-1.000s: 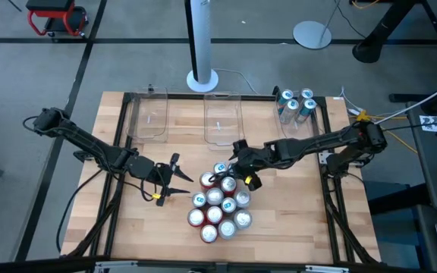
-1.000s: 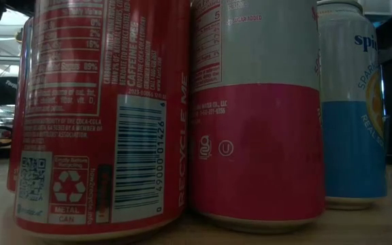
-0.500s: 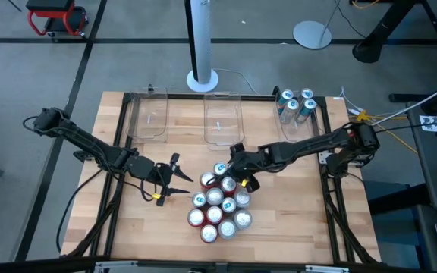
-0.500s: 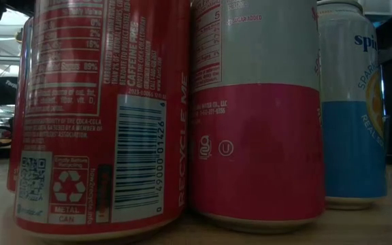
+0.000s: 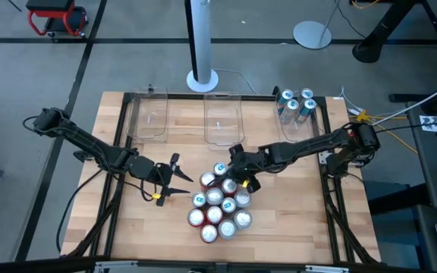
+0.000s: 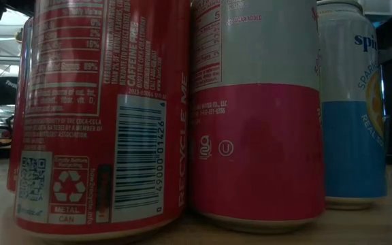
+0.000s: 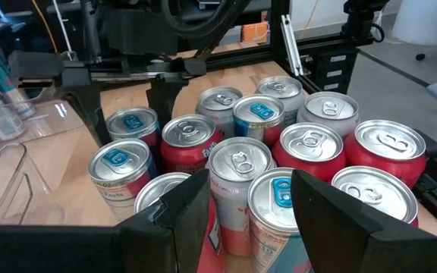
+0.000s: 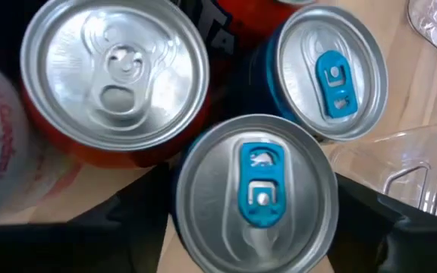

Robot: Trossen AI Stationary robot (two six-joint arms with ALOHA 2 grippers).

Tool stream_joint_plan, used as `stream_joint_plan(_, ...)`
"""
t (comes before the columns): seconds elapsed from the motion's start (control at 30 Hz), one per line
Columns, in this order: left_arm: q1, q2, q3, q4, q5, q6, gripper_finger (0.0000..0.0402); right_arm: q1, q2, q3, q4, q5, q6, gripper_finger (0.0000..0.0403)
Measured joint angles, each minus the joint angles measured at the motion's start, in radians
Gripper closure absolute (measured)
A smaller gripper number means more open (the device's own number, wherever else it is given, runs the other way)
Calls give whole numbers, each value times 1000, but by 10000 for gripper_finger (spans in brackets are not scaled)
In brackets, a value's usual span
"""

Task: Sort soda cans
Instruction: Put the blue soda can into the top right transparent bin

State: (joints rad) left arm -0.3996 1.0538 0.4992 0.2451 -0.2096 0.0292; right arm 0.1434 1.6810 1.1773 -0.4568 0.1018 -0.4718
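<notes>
Several soda cans point(image 5: 218, 201) stand upright in a tight cluster on the table's near middle, with red, silver-and-red and teal bodies. Up close in the low view are a red can point(image 6: 101, 109), a silver-and-red can point(image 6: 254, 109) and a teal can point(image 6: 352, 102). My right gripper point(image 5: 238, 173) hangs open over the cluster's far right side, one finger on each side of a blue-tabbed can point(image 8: 256, 189). My left gripper point(image 5: 180, 180) waits open just left of the cluster point(image 7: 264, 167). Four teal cans point(image 5: 296, 102) stand in the right bin. My right gripper comes from above, pointing down, with its two fingers point(image 8: 127, 220) close beside the blue-tabbed can's rim point(image 8: 196, 182), one on each side. The can stands upright on the table. I cannot tell whether the fingers touch its wall.
Three clear plastic bins sit along the far edge: left point(image 5: 149, 114), middle point(image 5: 222, 117) and right point(image 5: 302, 121). A red can point(image 8: 116, 76) and another blue-tabbed can point(image 8: 332, 72) stand right against the straddled one. Bare wood lies left and right of the cluster.
My right gripper has moved a little toward the table's left and near edge, settling over the far right of the can cluster. The cans and my left arm have stayed still.
</notes>
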Motion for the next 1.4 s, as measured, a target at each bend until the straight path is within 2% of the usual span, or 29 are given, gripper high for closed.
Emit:
stream_joint_plan(0.1, 0, 0, 0, 0, 0, -3, 227, 0, -1, 1, 0, -3, 0, 153)
stream_joint_plan(0.4, 0, 0, 0, -2, 0, -3, 227, 0, -23, -2, -26, 12, -18, 146)
stream_joint_plan(1.4, 0, 0, 0, -2, 0, 2, 227, 0, -361, -1, -358, 233, 36, 154)
